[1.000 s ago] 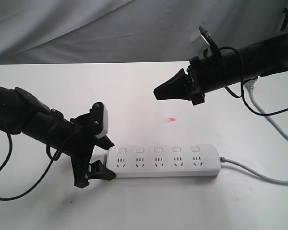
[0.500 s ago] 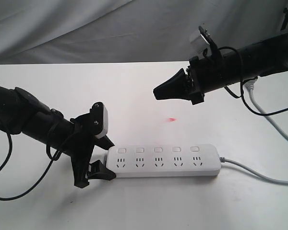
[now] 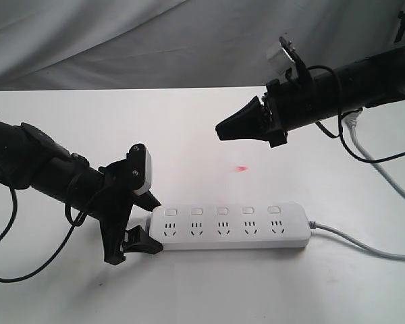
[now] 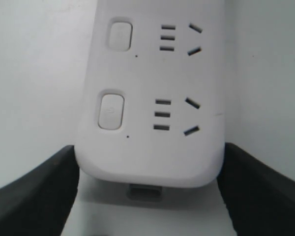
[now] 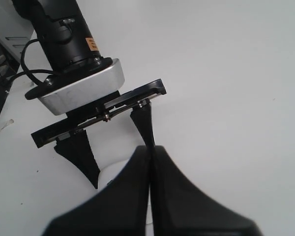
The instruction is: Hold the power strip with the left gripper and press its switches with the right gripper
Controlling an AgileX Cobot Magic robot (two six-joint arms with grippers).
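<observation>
The long white power strip (image 3: 229,226) lies flat on the white table, its grey cord (image 3: 364,243) running off to the right. A row of small white switches (image 3: 222,210) sits above the socket sets. My left gripper (image 3: 152,224) clasps the strip's left rounded end, one black finger against each long side. In the left wrist view the power strip (image 4: 152,98) fills the gap between my left gripper's (image 4: 150,152) fingers, with two switches (image 4: 111,110) showing. My right gripper (image 3: 219,129) hangs shut and empty in the air, well above and behind the strip; its tips (image 5: 150,150) are pressed together.
A small red light spot (image 3: 241,168) lies on the table behind the strip. A white cable (image 3: 371,158) trails down the right side under the right arm. Grey cloth (image 3: 121,40) hangs behind the table's back edge.
</observation>
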